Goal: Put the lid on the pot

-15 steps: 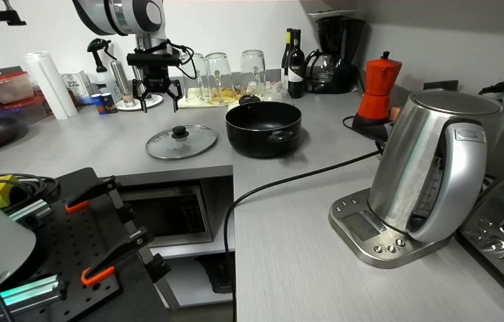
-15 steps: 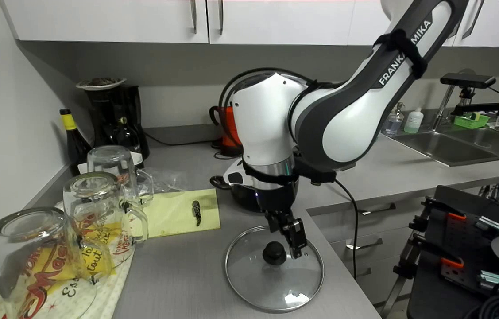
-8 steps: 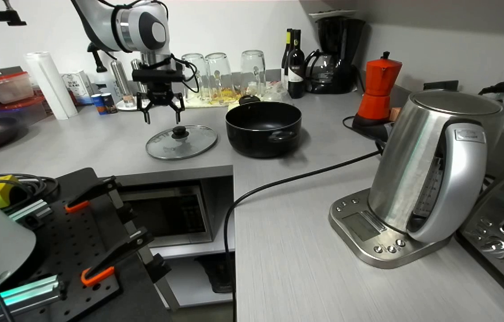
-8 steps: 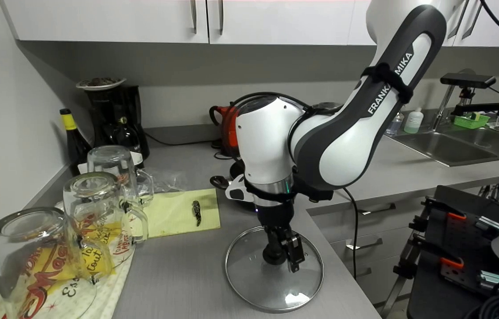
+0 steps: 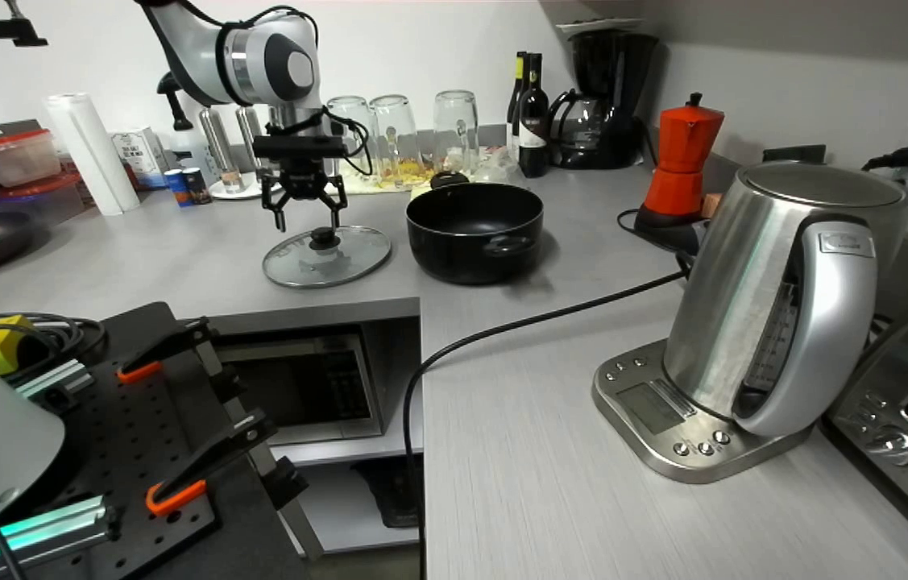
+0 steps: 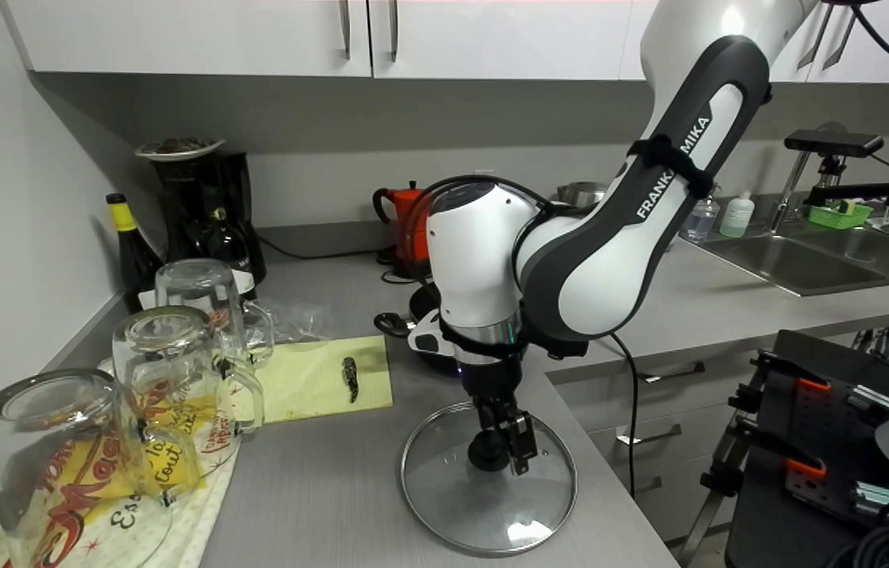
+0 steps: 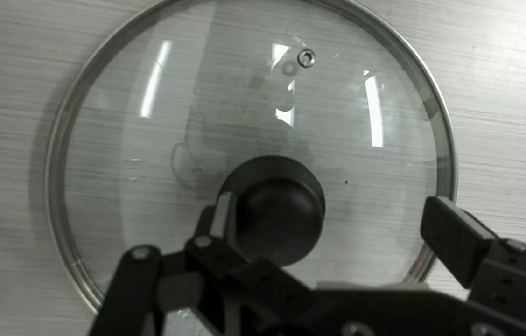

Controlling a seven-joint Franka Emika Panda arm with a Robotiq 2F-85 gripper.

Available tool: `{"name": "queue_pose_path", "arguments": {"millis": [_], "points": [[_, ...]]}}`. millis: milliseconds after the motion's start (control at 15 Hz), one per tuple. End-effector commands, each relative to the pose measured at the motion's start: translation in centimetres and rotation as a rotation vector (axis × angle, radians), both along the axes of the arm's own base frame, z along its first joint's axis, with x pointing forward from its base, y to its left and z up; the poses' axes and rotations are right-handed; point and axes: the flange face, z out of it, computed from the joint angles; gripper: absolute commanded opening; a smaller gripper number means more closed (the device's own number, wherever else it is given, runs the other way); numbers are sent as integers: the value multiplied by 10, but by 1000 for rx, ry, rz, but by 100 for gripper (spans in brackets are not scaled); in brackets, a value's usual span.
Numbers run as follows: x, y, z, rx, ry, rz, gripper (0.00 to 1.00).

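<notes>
Lid [image 5: 326, 264] is lying flat on the grey counter [image 5: 188, 258], left of centre in an exterior view, beside the pot [image 5: 470, 256], white cupboards [image 6: 199, 35] lining the top in an exterior view; round, it is pointing its knob [image 7: 277, 224] upward; the gripper [image 7: 331, 199] is hanging above, fingers [image 7: 222, 218] standing wide, one overlapping the knob in the wrist view, contact being unclear

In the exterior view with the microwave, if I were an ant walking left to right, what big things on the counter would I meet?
In that view: white roll, glass lid, black pot, steel kettle. I skipped things whose places overlap.
</notes>
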Motion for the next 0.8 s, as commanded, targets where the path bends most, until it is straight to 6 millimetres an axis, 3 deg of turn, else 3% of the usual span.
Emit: {"name": "queue_pose_path", "arguments": {"millis": [0,333,400,467,733], "points": [[3,1,-4,3,-23,3,100],[4,1,-9,0,-22,7,100],[4,0,-9,-1,-23,6,93],[5,0,-10,0,-22,7,74],[5,-2,-11,0,-25,8,43]]}}
